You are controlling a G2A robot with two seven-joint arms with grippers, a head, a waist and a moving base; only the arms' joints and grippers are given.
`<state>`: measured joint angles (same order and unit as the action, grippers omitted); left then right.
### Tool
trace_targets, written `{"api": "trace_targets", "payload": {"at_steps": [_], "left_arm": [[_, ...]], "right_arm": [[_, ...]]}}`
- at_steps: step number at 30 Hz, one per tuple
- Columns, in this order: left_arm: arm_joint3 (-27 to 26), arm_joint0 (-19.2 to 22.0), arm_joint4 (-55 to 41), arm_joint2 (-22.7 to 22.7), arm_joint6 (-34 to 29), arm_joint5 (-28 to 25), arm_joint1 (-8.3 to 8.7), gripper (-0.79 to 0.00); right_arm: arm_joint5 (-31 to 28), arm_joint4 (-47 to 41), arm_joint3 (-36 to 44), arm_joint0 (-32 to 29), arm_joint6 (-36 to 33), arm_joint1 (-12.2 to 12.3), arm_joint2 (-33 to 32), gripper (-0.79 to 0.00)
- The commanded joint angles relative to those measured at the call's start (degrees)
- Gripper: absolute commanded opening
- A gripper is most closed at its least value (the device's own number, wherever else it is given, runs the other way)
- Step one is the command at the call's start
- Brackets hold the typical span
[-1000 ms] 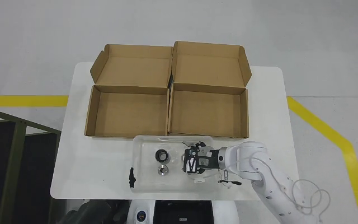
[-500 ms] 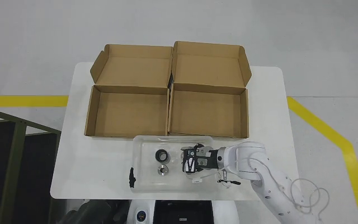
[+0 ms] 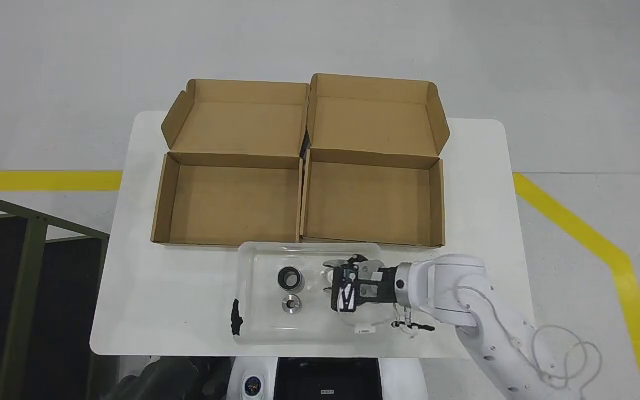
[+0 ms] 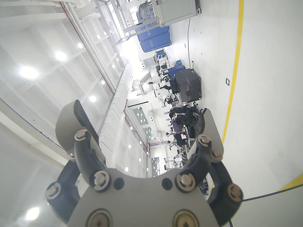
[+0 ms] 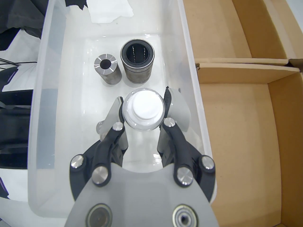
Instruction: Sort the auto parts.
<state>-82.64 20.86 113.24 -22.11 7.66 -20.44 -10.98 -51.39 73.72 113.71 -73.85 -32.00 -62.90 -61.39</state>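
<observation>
white round part (image 5: 144,113) is in the right half of the clear bin (image 5: 187,36), at the near table edge. right gripper (image 5: 144,99) is clamped on its sides. Risks: smooth round body could slip or tilt on lift, or clip the bin's far wall en route to the boxes (image 3: 372,205). metal cylinders (image 5: 137,60) stand just left. left gripper (image 4: 140,116) is spread wide, holding nothing.

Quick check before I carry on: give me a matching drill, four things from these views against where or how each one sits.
1 white round part
2 big dark cylinder
3 small silver cylinder
4 left gripper

A upright in the clear bin, slotted top
B open, holding nothing
C held by the right gripper
D upright in the bin, black bore

Pairs: 1-C, 2-D, 3-A, 4-B.
</observation>
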Motion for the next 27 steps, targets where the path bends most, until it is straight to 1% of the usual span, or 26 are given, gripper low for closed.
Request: {"api": "trace_targets", "payload": {"at_steps": [1, 6, 13, 17, 20, 22, 27], "left_arm": [[0.00, 0.00, 0.00, 0.00, 0.00, 0.00, 0.00, 0.000], [0.00, 0.00, 0.00, 0.00, 0.00, 0.00, 0.00, 0.000], [0.00, 0.00, 0.00, 0.00, 0.00, 0.00, 0.00, 0.000], [0.00, 0.00, 0.00, 0.00, 0.00, 0.00, 0.00, 0.000], [0.00, 0.00, 0.00, 0.00, 0.00, 0.00, 0.00, 0.000], [0.00, 0.00, 0.00, 0.00, 0.00, 0.00, 0.00, 0.000], [0.00, 0.00, 0.00, 0.00, 0.00, 0.00, 0.00, 0.000]], "right_arm": [[-0.62, -0.29, 1.21, -0.44, 1.37, 0.24, -0.90, -0.785], [-2.67, -1.17, 3.54, -0.95, 5.98, 0.72, -2.76, -0.785], [-3.98, -2.17, 4.10, -0.74, 13.82, 1.04, -4.50, -0.785], [-3.55, -2.33, 3.95, -0.43, 19.22, 1.13, -5.92, -0.785], [-1.63, -3.01, 2.76, -1.01, 27.12, 0.97, -6.87, -0.785], [-1.01, -1.74, 1.88, -1.51, 30.83, 0.97, -7.35, -0.785], [0.05, 0.90, 0.40, -2.92, 36.55, 1.10, -8.20, -0.785]]}}
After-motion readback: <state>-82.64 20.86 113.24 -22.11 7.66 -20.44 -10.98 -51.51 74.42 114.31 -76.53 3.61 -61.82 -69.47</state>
